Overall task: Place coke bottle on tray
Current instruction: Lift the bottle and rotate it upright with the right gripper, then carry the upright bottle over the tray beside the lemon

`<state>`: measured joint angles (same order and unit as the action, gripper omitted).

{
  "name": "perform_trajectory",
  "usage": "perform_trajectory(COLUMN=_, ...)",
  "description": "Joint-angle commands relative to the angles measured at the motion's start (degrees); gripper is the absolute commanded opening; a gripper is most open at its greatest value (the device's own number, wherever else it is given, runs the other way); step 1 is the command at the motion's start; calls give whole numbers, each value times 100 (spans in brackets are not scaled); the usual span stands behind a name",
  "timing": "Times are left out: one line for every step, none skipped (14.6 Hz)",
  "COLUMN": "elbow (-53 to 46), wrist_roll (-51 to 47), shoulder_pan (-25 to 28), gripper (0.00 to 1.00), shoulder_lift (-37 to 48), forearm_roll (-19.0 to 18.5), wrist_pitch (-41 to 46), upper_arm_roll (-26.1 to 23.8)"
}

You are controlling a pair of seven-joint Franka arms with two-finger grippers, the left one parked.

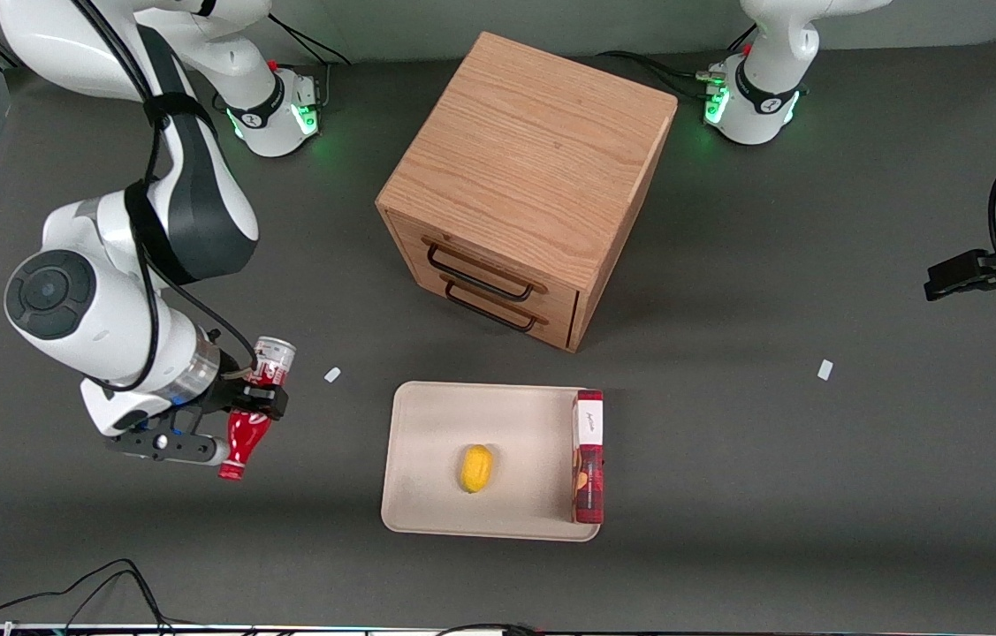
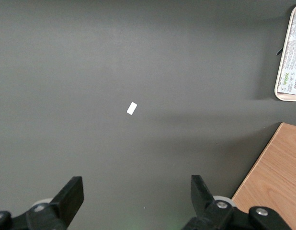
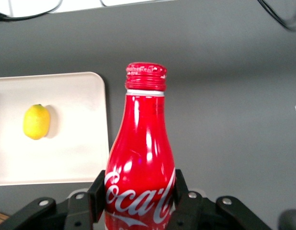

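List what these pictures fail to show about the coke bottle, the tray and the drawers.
- Coke bottle: its wide end is cut off by the right wrist view's edge; the gripper covers its sides.
- Tray: the edge under the red box is hidden in the front view.
- Wooden drawer cabinet: both drawers are shut, contents unseen.

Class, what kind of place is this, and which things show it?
Probably a robot lab: the gripper holds a coke bottle above a dark table with a tray and small wooden drawer cabinet.
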<state>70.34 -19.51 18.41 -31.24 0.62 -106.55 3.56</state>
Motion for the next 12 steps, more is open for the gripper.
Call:
perform_trajectory(elbow=-1319, wrist_roll=701, shoulder_pan=49, gripper=5, shoulder_lift=-1013, forearm_roll=61, wrist_pitch=-57, upper_arm_roll=-162)
perform_trajectory(elbow=-1373, wrist_roll=781, shoulder_pan=57, gripper=5, shoulder_lift=-1198, forearm_roll=61, wrist_pitch=-363, upper_arm_roll=-215)
perform_trajectory(elbow=-1374, wrist_roll=782, shoulder_pan=75, gripper=5, shoulder_lift=-1383, forearm_roll=61, wrist_pitch=-766, upper_arm_roll=-303)
perform_trajectory(elbow=-1374, wrist_roll=782, shoulder_pan=75, gripper=5, shoulder_lift=-1576, forearm_roll=61, wrist_pitch=-1118, upper_arm_roll=-390)
perform_trajectory(elbow=-1374, wrist_roll=791, shoulder_pan=93, gripper=5, shoulder_lift=-1770, forearm_roll=61, wrist_pitch=-1444, upper_arm_roll=-443)
perform_trajectory(elbow=-1374, wrist_roll=782, shoulder_pan=93, gripper=6, shoulder_lift=-1963, forearm_roll=61, wrist_pitch=-1778, upper_arm_roll=-557)
perform_trajectory(elbow=-1374, wrist_roll=791, shoulder_pan=93, gripper=9, shoulder_lift=-2200, forearm_roll=61, wrist_pitch=-2033, upper_arm_roll=-628)
perform_trajectory(elbow=-1382, wrist_roll=843, shoulder_pan=93, gripper=11, shoulder_lift=-2376, forearm_roll=61, wrist_pitch=-2210, upper_arm_roll=-637)
perform_trajectory(elbow=-1383, wrist_roll=896, shoulder_pan=101, gripper=11, shoulder_lift=-2517, forearm_roll=61, wrist_pitch=-2316, upper_arm_roll=-646)
perform_trajectory(elbow=-1374, wrist_roll=879, shoulder_pan=145, gripper=11, shoulder_lift=-2640, forearm_roll=61, wrist_pitch=-2396, upper_arm_roll=-664)
perform_trajectory(elbow=-1365, wrist_roll=809, shoulder_pan=224, gripper=12, shoulder_lift=-2755, forearm_roll=61, wrist_pitch=-2457, upper_arm_roll=-664)
perform_trajectory(elbow=-1365, wrist_roll=782, shoulder_pan=251, gripper=15, shoulder_lift=-2852, forearm_roll=70, wrist_pitch=-2510, upper_arm_roll=-672)
